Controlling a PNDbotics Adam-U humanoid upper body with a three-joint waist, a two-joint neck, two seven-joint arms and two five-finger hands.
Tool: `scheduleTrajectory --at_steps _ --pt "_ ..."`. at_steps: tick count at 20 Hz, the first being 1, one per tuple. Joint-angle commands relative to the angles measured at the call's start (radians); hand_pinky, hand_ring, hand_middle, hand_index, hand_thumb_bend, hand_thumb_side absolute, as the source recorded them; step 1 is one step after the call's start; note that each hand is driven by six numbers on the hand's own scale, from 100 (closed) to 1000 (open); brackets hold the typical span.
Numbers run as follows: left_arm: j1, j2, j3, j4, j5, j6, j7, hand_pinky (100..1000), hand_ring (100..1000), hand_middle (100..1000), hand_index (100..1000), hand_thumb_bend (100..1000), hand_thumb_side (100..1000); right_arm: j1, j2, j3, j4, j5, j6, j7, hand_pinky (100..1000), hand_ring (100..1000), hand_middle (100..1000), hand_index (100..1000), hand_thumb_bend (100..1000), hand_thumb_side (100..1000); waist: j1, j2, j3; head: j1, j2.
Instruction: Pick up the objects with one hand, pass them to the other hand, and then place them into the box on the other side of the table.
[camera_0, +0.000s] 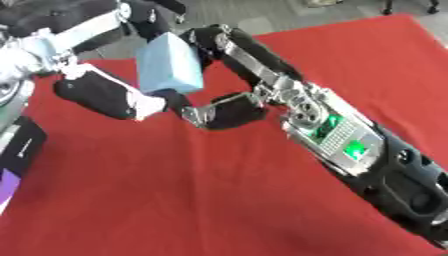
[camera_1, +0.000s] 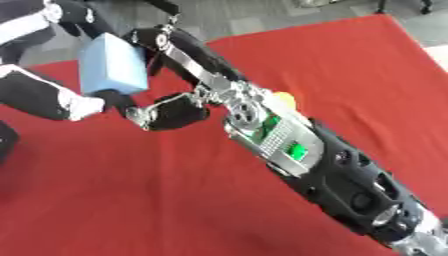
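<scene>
Plainly the handover is the step in hand. The block (camera_0: 170, 64), pale blue and box-shaped, is held up off the red cloth (camera_0: 219, 200) in the upper left of the frame, with both hands at it. The right hand (camera_0: 229, 75), reaching in from the lower right, has its fingers (camera_0: 214, 37) curled over the block's far edge and its thumb (camera_0: 210, 110) bent in under the lower corner, so it looks to have hold. The left hand (camera_0: 122, 97) comes from the upper left; its black and white fingers lie along the block's left and lower sides, but I cannot tell whether they clasp it or only touch.

Which hand gives and which takes is not shown. The next move, I judge, calls for one hand to let go cleanly while the other carries the block on toward its box; no box is in view.

For room: the cloth below and to the right is open, its far edge running across the top of the frame against grey floor. A small yellow thing (camera_1: 284, 97) peeks out beside the right forearm.
</scene>
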Motion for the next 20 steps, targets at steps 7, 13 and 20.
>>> scheduleTrajectory --at_steps 7,13,20 --pt "-0.010 0.022 0.018 0.026 -0.061 -0.034 0.037 756 716 526 460 100 107 -0.012 -0.003 0.006 -0.023 0.041 -0.055 0.057 715 777 652 864 440 476 0.007 0.001 -0.001 -0.001 -0.004" --pt "-0.002 0.030 0.014 0.054 -0.081 -0.049 0.031 753 705 500 445 100 114 -0.012 -0.005 0.001 -0.021 0.062 -0.072 0.070 724 797 679 901 472 556 0.007 0.000 -0.002 -0.001 -0.005" --pt "0.004 0.029 0.013 0.084 -0.086 -0.059 0.024 748 684 474 431 100 116 -0.010 -0.006 0.001 -0.025 0.072 -0.083 0.076 726 807 692 919 490 571 0.007 0.001 -0.002 -0.002 -0.005"
